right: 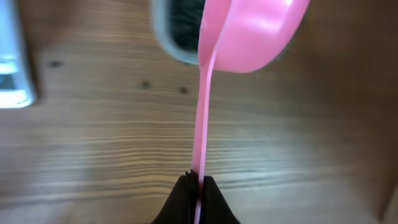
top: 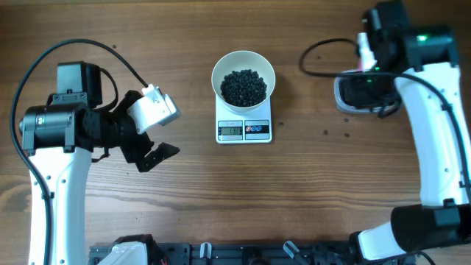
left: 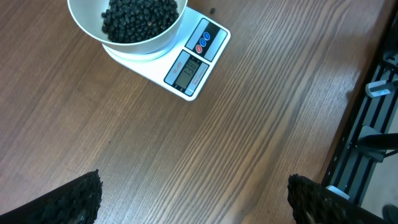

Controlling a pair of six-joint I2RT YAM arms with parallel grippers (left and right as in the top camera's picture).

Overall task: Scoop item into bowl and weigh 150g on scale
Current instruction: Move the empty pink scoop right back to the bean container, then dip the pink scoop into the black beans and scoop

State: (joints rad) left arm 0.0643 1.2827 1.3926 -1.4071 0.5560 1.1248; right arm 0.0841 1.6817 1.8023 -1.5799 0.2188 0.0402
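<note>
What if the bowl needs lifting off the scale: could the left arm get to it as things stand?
Probably yes. The left gripper is open and empty, and only bare table lies between it and the bowl on the scale. The right gripper, shut on the pink scoop, is at the far side.

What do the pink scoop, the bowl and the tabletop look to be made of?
The pink scoop looks like thin glossy plastic: one even colour, with a slim moulded handle. The bowl is smooth, plain white, either plastic or glazed ceramic; the look leaves it open. The tabletop is wood or wood-look laminate with a matte finish and long grain lines.
</note>
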